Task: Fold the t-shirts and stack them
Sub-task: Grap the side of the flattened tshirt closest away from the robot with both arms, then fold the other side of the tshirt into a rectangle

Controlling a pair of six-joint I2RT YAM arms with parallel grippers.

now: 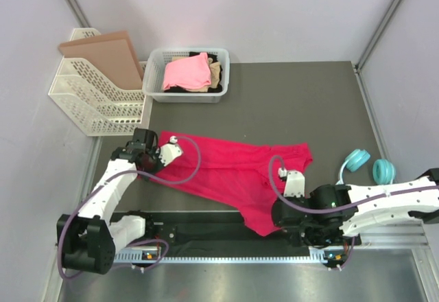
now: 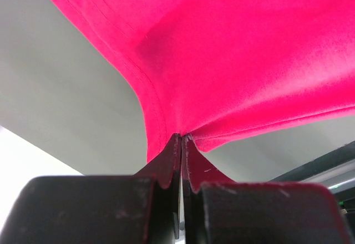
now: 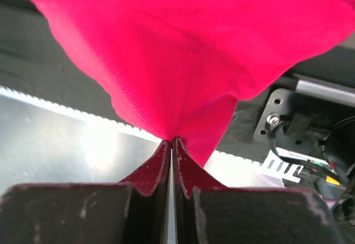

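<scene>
Left tool (image 2: 181, 138): shut tight, with a thin pinch of the red shirt (image 2: 249, 50) held at the very tips, right on the stitched hem. The cloth fans up and away from the pinch.
Right tool (image 3: 171, 141): shut too, nipping a point of the same shirt close to the front rail (image 1: 226, 255), with cloth bunched above it.
Red shirt, place: lies slantwise on the near half of the bench (image 1: 309, 103) between the two arms. Its left end is at the left tool and its near corner at the right tool, reaching the bench's front edge.
Red shirt, look: bright crimson thin knit. It is mostly spread out but rumpled, with soft ridges across the middle.
Other shirts: the pink shirt (image 1: 186, 72) lies on top of the tan shirt (image 1: 217, 75) and black shirt (image 1: 214, 60) in the basket (image 1: 154, 93) at the far side.
Step in hand: probably pulling the shirt flat before the first fold.
Doing it well: move both tools together at one height, with the cloth lightly taut between them. Bring the near corner back clear of the rail, and lay the shirt smooth before letting go.
Risk: both grips look shallow, so an uneven tug could slide the hem out.
Nearby: headphones (image 1: 367, 165) lie right of the shirt and apart from it. A rack (image 1: 89, 103) with a board (image 1: 103, 58) stands at the far left.
</scene>
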